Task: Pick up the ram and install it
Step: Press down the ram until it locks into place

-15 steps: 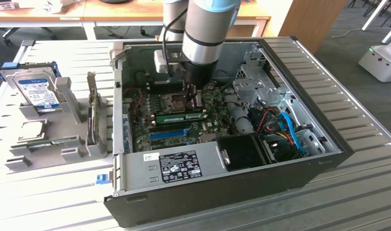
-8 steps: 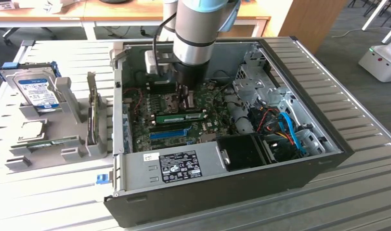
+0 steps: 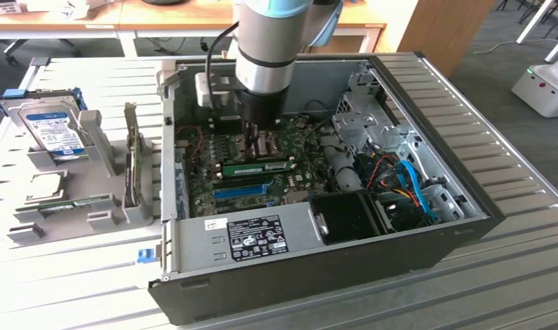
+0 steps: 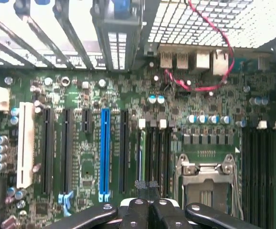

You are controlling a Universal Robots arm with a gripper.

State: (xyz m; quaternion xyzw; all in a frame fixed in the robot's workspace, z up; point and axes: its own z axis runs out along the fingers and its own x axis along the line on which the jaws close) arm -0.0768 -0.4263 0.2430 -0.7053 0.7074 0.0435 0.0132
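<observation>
At the exterior view's left you have a grey moulded plastic rack [image 3: 77,199] on the ribbed metal table [image 3: 499,275], with a silver hard drive [image 3: 51,130] bearing a blue label standing upright in it and slim boards slotted beside it. Moving right, the open black steel computer case [image 3: 352,268] lies on its side, its green motherboard [image 3: 297,148] crowded with slots, among them a blue plastic slot [image 3: 240,190]. The ram [image 3: 258,167], a long, narrow green stick with a pale sticker on its face, lies along a slot near the middle of the board. Your gripper [image 3: 254,146] hangs straight down over it, fingers drawn together with nothing clamped between them, tips just above or at the stick's upper edge; you cannot tell whether they touch. In the wrist view the gripper [image 4: 147,188] shows its dark fingertips pressed together over the black memory slots [image 4: 159,160], beside the metal processor socket [image 4: 207,179]. Further right in the case sit blue cables [image 3: 415,187] and a perforated drive cage [image 3: 371,110].
</observation>
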